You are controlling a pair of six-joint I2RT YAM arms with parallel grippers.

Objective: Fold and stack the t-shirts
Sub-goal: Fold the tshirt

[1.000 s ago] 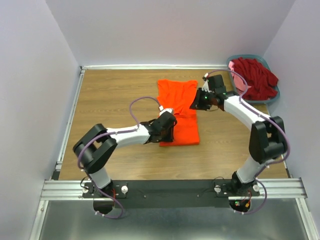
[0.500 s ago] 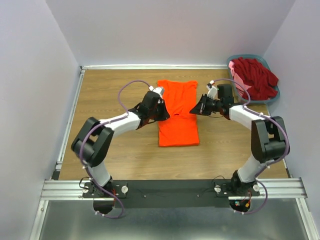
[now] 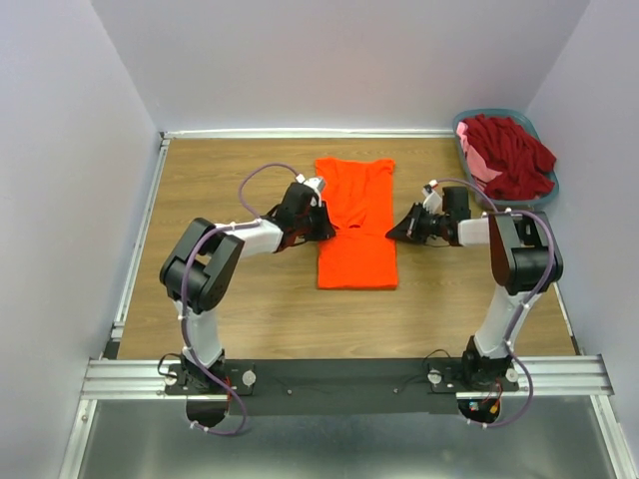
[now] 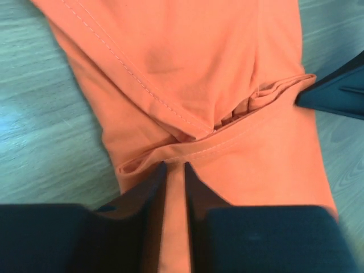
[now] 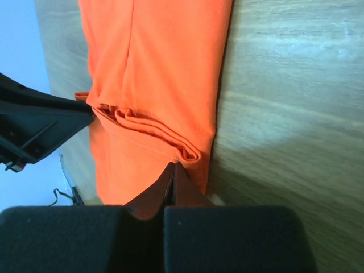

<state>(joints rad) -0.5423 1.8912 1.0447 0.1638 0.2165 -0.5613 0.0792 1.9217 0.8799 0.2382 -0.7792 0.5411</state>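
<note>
**Top external.**
- Item 1: orange t-shirt, folded to a long narrow strip. It lies flat on the wooden table, mid-table, with its long axis running from near to far.
- Bare wood surrounds the strip on all four sides, with the widest stretch on the left. A metal rail edges the table at left and at the near side.
- Item 2: grey-blue basket in the far right corner, well apart from the strip. It holds a dark red t-shirt heaped over a pink t-shirt.
- The left gripper is at the strip's left edge. The right gripper is at its right edge, directly opposite, about halfway along the strip.

**Left wrist.**
- The fingers stand a narrow slot apart, with their tips at a cross fold of the orange cloth.
- Orange shows in the slot; whether it is pinched cannot be told.
- A stitched hem runs diagonally above the fold.

**Right wrist.**
- The fingers are pressed together with no gap, their tips touching the bunched fold at the strip's edge.
- Whether cloth is caught between them cannot be told.
- Bare wood lies to the right.
</note>
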